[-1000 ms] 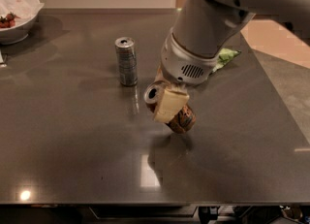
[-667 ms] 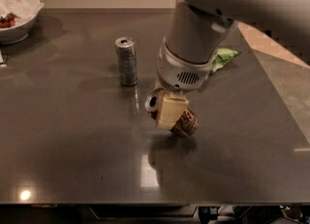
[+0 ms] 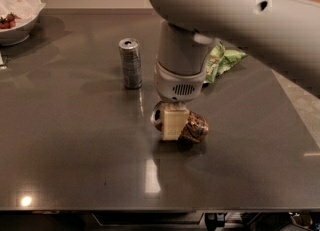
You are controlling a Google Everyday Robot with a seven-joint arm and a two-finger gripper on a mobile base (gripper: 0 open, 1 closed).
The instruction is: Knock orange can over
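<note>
Camera view, dark worktop [image 3: 75, 150], orange can [image 3: 196, 127] lying on its side near the middle, silver top facing left, end effector [image 3: 175, 124] down over it, releasing the orange can, slim silver can [image 3: 130, 63] upright farther back left, white bowl [image 3: 20, 20] far left, green packet [image 3: 222, 60] far right.

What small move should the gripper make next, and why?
Probably draw the gripper up and away from the orange can. The can already lies on its side on the table, directly under the gripper, so the knocking over looks done.
</note>
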